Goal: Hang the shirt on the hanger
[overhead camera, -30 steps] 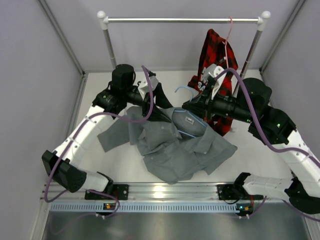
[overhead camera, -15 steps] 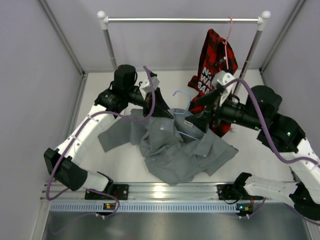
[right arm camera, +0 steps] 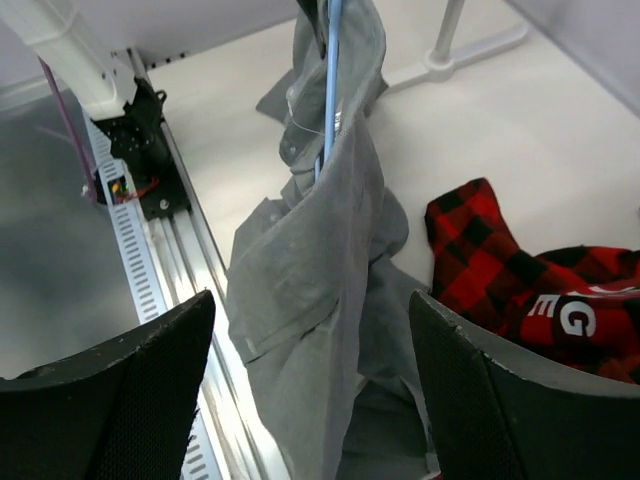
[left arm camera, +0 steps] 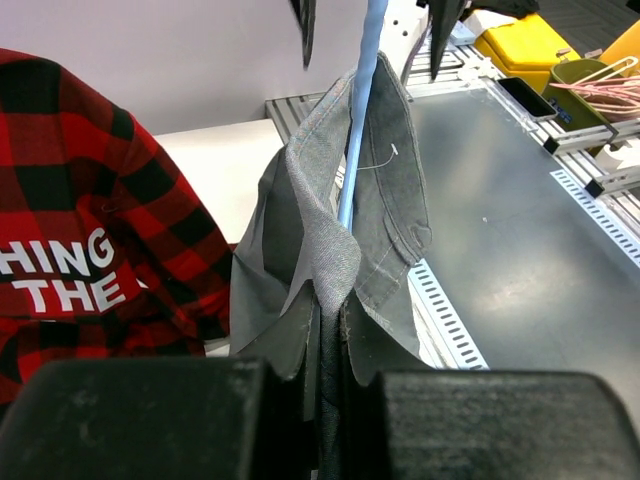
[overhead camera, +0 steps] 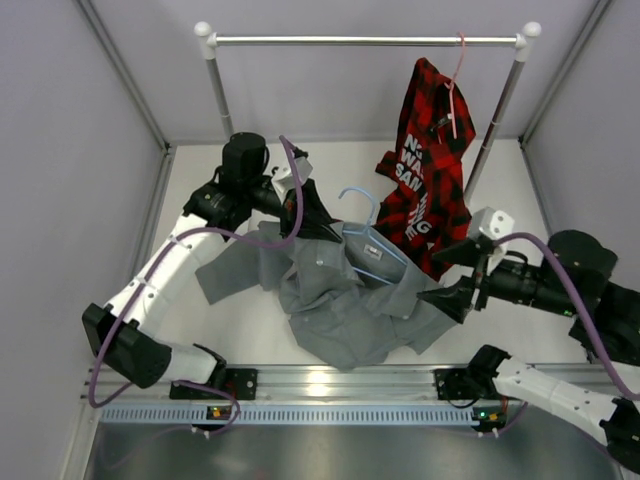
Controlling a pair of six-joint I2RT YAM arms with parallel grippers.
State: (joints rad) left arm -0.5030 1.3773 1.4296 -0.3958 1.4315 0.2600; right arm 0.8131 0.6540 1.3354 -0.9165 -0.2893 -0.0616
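- Two claws: left claw (overhead camera: pixel 322 222) is pinched shut on the collar of the grey shirt (overhead camera: pixel 340 310), light-blue hanger (left arm camera: pixel 358 110) wire just past its tips. Right claw (overhead camera: pixel 447 270) gapes wide and empty, shirt straight ahead.
- Looks like mid-threading; next, right needs a grab on a shoulder.
- Left wrist cam shows the wire inside the collar, overhead does too.

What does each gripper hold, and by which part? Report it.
The left gripper pinches the plain grey button-up shirt by its collar fold, beside the thin light-blue wire hanger. The right gripper is open, holding nothing.
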